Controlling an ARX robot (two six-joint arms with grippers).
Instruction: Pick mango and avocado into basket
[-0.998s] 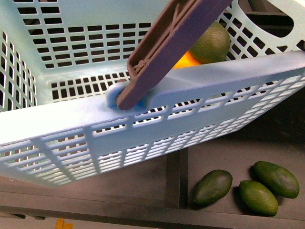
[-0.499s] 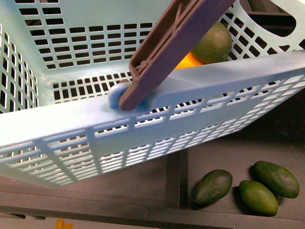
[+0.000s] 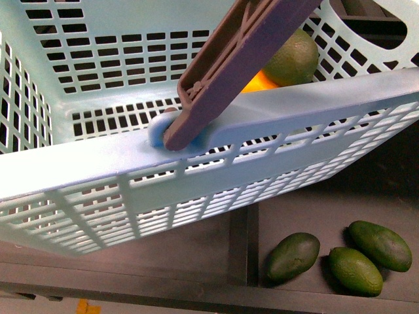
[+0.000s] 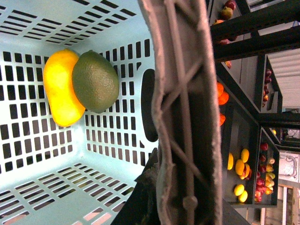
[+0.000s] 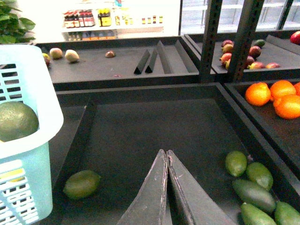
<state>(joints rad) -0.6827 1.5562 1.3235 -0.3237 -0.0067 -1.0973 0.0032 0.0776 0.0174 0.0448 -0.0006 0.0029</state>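
The turquoise basket point(image 3: 98, 163) fills the front view, tilted, its brown handle point(image 3: 236, 65) rising to the upper right. Inside lie the yellow mango point(image 4: 63, 89) and a green avocado point(image 4: 96, 80), touching each other against the basket wall; both show in the front view, mango point(image 3: 256, 81) and avocado point(image 3: 291, 57). My left gripper point(image 4: 183, 206) is shut on the basket's handle point(image 4: 187, 93). My right gripper point(image 5: 166, 152) is shut and empty above a dark shelf tray, with the basket point(image 5: 23, 140) beside it and the avocado point(image 5: 16, 121) inside.
Three avocados point(image 3: 291, 256) lie in a dark tray below the basket. The right wrist view shows one avocado point(image 5: 82, 183), several more point(image 5: 255, 187), oranges point(image 5: 276, 96), and black shelf posts point(image 5: 243, 37).
The basket has shifted very slightly; nothing else has visibly moved.
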